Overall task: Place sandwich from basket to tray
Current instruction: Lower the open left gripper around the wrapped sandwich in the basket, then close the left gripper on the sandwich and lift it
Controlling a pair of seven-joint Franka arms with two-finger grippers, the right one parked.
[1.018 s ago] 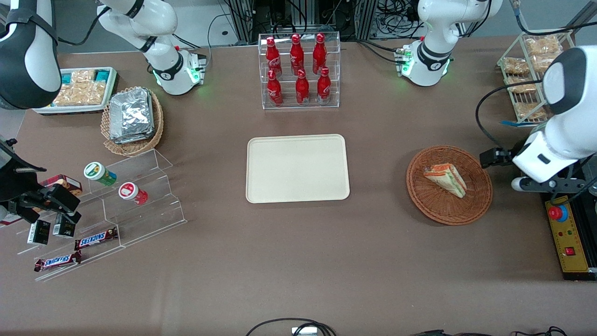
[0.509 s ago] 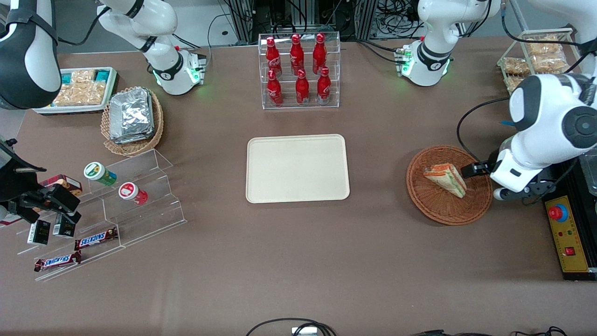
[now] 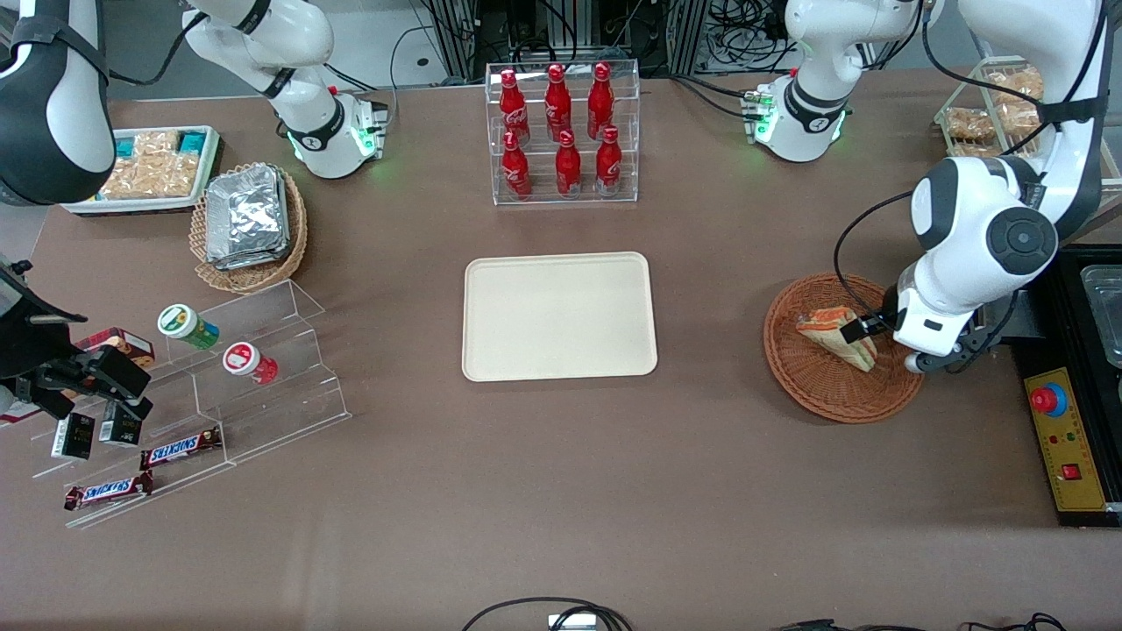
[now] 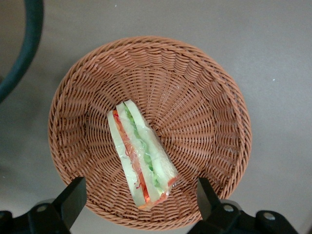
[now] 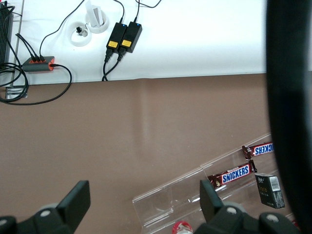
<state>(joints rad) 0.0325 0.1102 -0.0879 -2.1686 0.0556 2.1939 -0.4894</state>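
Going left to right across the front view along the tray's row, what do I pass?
Tray → basket → sandwich in it → open end effector above the sandwich → red emergency stop button.

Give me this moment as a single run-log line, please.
phase: approach | tool: open, above sandwich | sandwich: in basket | tray: bare

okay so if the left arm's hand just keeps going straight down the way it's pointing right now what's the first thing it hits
Most likely the sandwich. The hand hangs open above the basket, its fingers spread to either side of the wedge's wider end. Depth is hard to judge, so one fingertip might touch the wicker first.
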